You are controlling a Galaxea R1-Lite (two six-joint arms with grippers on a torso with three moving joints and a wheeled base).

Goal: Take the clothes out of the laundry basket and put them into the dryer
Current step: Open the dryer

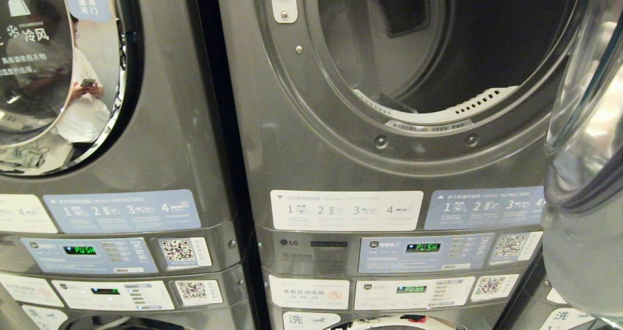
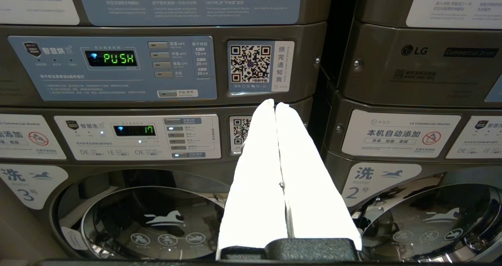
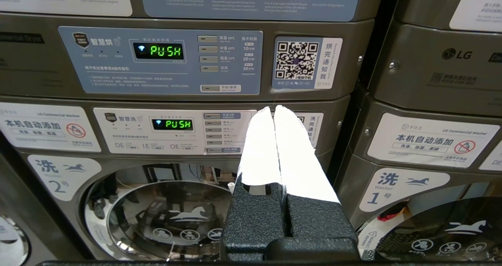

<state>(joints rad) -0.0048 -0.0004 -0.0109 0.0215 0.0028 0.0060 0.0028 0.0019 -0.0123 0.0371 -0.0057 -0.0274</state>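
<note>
Grey metal fills the scene: a wall of stacked laundry machines, dryers above and washers below. In the head view the dryer [image 1: 438, 52] straight ahead stands with its round mouth uncovered, showing a bare drum with a dark vent grille at the back and a white perforated lint guard along the lower lip. Its glass door [image 1: 589, 125] hangs swung out at the right edge. No clothes show in the drum, and no basket appears in any view; some crumpled grey-green clothes show only mirrored in the left dryer's door. Below the mouth sit a white and a blue instruction sticker, then a blue control panel [image 1: 423, 252] whose green display reads PUSH, with a QR label beside it. The neighbouring dryer on the left has its door [image 1: 53, 67] closed; the glass mirrors a person in a white top holding a phone.

Neither arm shows in the head view. The left claw [image 2: 274, 103] hangs low before the panels of the left stack, white fingers pressed together and holding nothing, above a washer door [image 2: 149, 219] marked 3. The right claw [image 3: 273, 108] hangs likewise before the middle stack, fingers together and bare, over the chrome washer door [image 3: 168, 215] marked 2.
</note>
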